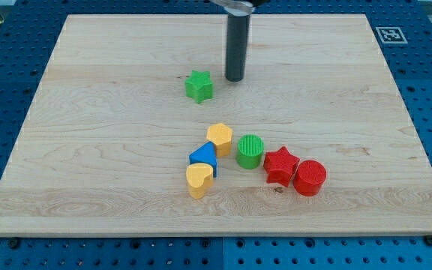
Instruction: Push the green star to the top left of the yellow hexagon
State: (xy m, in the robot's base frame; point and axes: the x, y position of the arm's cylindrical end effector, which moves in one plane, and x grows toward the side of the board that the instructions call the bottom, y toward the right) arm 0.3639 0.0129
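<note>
The green star [199, 86] lies on the wooden board [88, 150], above the board's middle. The yellow hexagon [220, 138] sits lower, below and slightly right of the star, at the top of a cluster of blocks. My tip [234, 78] rests on the board just to the right of the green star and a little above it, with a small gap between them.
Below the yellow hexagon are a blue triangle [203, 157] and a yellow heart [199, 179]. To its right stand a green cylinder [250, 151], a red star [280, 166] and a red cylinder [310, 178]. A marker tag [389, 34] is at the board's top right corner.
</note>
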